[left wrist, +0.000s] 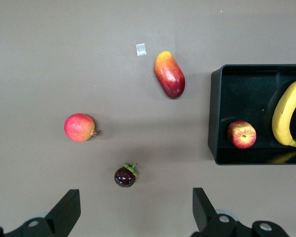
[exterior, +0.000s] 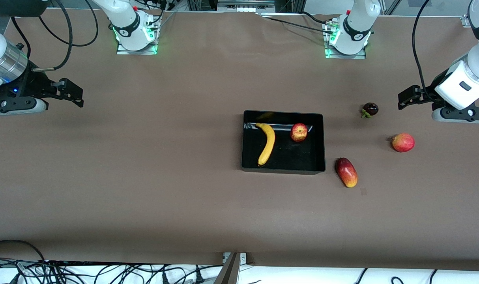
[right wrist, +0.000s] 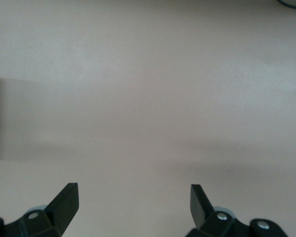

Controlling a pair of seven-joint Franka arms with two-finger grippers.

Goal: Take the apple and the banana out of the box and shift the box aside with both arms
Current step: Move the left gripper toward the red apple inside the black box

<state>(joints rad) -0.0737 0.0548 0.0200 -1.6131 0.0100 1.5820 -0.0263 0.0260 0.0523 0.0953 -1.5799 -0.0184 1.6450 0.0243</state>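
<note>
The black box stands at the table's middle. The yellow banana and the small red-and-yellow apple lie inside it, apart from each other. My left gripper is open and empty, up over bare table at the left arm's end, beside a dark mangosteen. Its wrist view shows the box, the apple, the banana and its own open gripper. My right gripper is open and empty over bare table at the right arm's end; its wrist view shows only table.
Three other fruits lie on the table toward the left arm's end: a dark mangosteen, a round red fruit, and a red-yellow mango beside the box's corner. A small pale tag lies near the mango.
</note>
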